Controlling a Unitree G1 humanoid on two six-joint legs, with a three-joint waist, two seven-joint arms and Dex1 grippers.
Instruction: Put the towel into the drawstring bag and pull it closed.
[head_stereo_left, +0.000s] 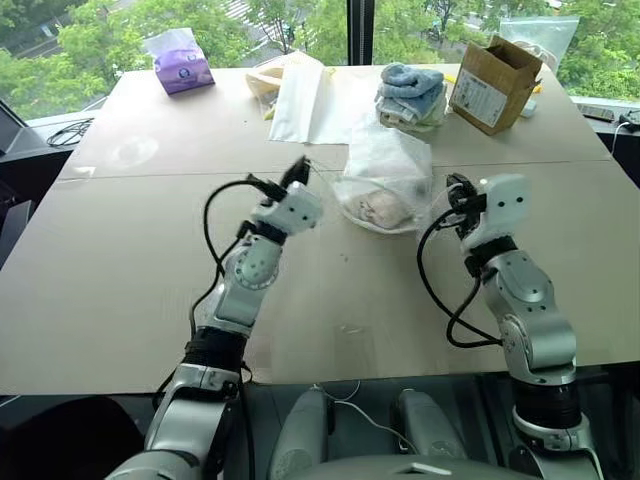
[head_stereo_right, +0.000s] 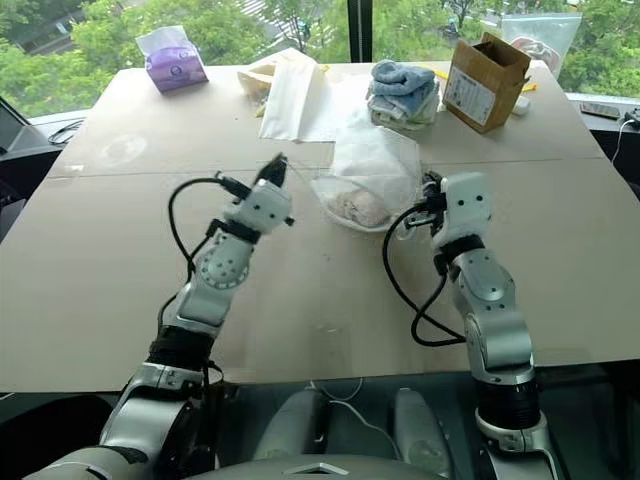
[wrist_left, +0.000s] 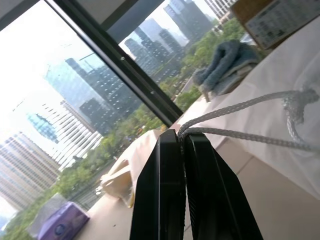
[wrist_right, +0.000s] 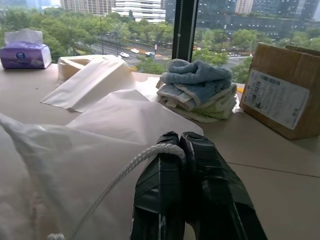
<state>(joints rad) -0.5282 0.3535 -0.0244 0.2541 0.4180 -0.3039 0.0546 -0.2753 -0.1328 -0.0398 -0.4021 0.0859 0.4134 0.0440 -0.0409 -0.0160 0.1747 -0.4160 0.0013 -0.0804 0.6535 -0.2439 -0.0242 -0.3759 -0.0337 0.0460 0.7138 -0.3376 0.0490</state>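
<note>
The drawstring bag lies on the bench between the two arms, its mouth facing the robot, with the towel showing inside the thin cloth. The left gripper, raised just left of the bag, has its fingers clenched on a white cord that runs back to the bag. The right gripper, just right of the bag, has its fingers clenched on the other cord. Folded blue and green towels sit well behind the bag, beside a cardboard box.
</note>
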